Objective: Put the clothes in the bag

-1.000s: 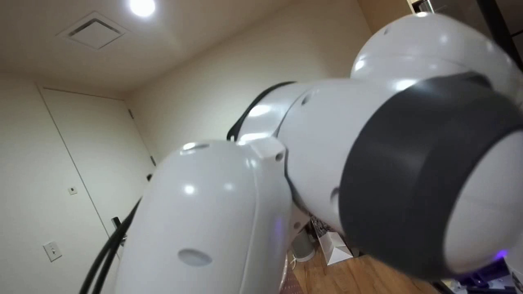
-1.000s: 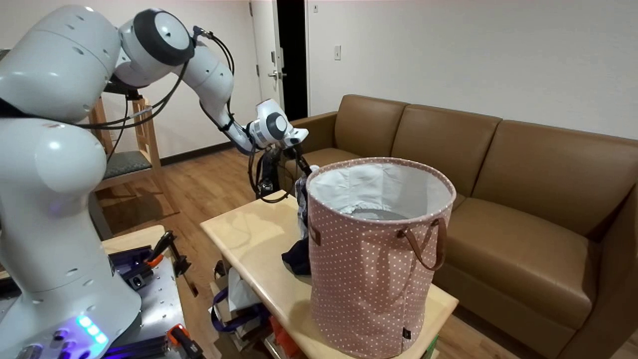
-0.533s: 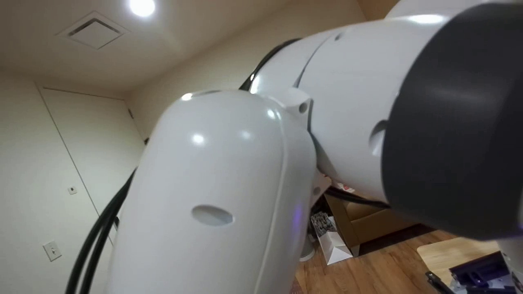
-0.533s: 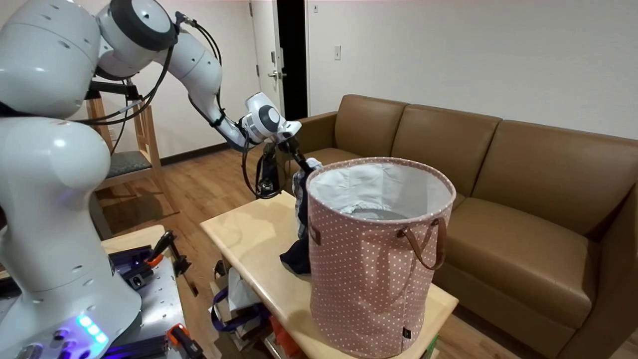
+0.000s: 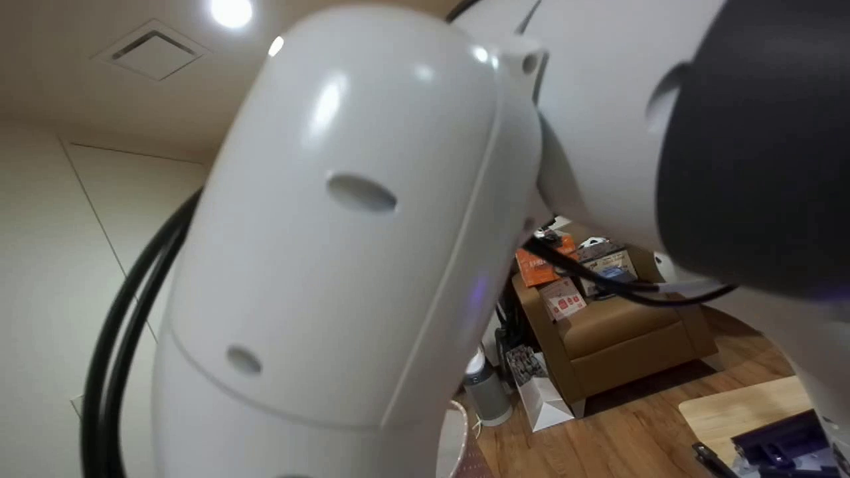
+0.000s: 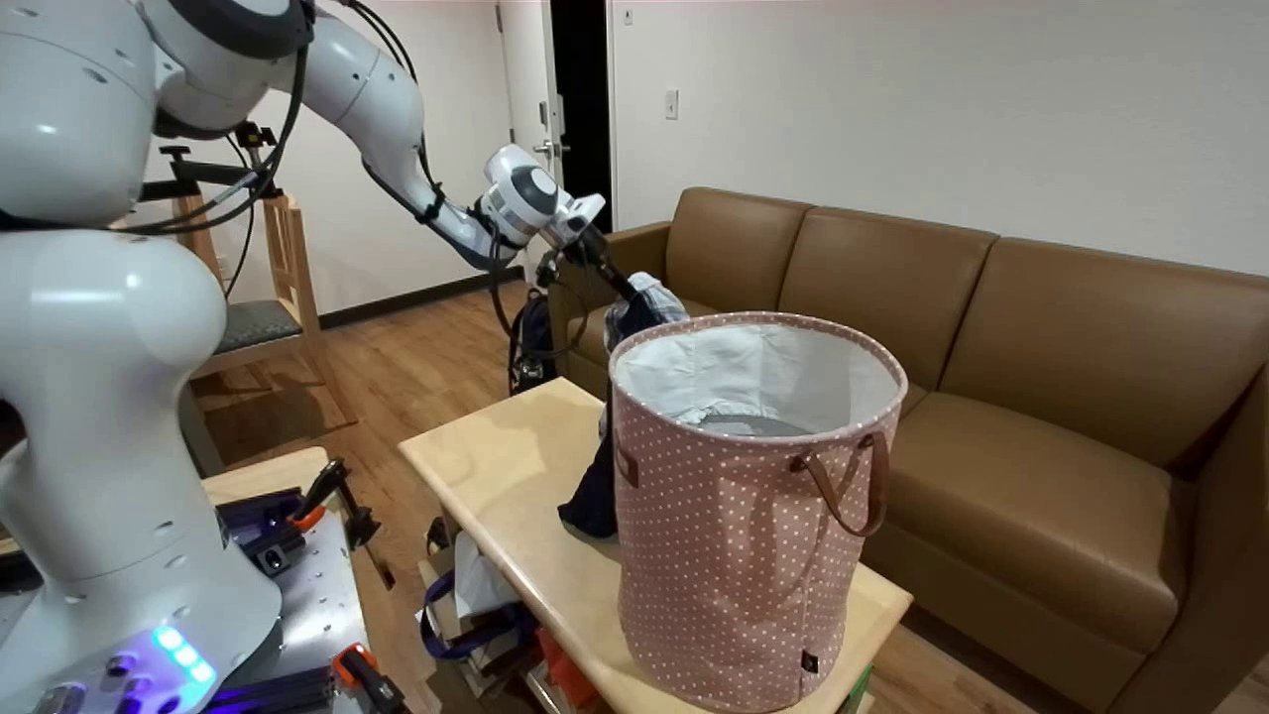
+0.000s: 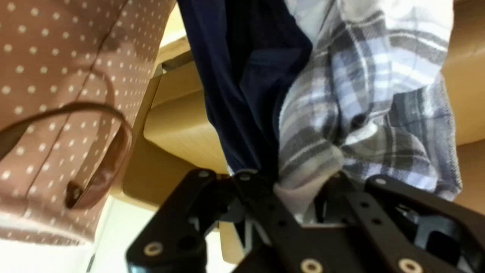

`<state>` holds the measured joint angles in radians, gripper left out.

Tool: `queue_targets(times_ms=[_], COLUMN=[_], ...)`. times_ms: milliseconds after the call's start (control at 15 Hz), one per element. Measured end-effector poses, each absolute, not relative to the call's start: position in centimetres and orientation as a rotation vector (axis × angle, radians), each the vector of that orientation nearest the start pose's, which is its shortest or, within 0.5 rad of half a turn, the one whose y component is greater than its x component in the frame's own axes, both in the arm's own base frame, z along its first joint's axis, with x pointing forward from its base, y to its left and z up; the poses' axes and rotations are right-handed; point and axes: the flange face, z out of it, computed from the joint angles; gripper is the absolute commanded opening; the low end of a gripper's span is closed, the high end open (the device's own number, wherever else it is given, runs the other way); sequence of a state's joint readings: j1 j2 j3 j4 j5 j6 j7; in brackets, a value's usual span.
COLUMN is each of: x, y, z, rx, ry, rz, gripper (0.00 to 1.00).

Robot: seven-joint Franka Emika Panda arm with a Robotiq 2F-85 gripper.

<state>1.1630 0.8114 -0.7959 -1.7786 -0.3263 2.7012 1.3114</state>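
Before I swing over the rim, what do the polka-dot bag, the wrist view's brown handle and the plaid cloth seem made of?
Polka-dot bag: matte fabric, probably canvas-like, given its sewn seam and soft creases.
Brown handle: smooth leather or imitation, judging by its soft sheen.
Plaid cloth: soft, matte woven fabric, perhaps cotton; it bunches into loose folds.

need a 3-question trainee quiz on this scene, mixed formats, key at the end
1. True or false: the hamper lies on its side.
2. Pick the pattern of the cloth pinched in the claw: a) polka dots, b) plaid, c) zigzag.
3. Fill in, inside or outside: that cloth is ____ the hamper.

Key:
1. False; it stands upright on the table.
2. b
3. outside
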Motion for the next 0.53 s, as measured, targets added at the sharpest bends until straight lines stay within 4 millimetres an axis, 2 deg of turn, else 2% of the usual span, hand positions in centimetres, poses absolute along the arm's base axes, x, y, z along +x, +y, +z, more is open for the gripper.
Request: queue_targets(times_ms=[200, 267, 333, 400, 467, 533], x=[60.4, 60.2, 60.1, 60.1, 60.1, 60.0], y=[29.9, 29.2, 28.8, 28.8, 28.8, 29.1], z=[29.6, 31.6, 33.0, 33.0, 32.5, 31.7], rx=[-3.136, -3.122, -3.105, -3.102, -3.11, -3.124], ry=[0.612, 0.607, 0.614, 0.618, 0.614, 0.603], rz=[-1.237, -1.273, -1.28, -1.267, -1.258, -1.252], gripper=[0.06, 0.12, 0.12, 0.12, 0.07, 0.07])
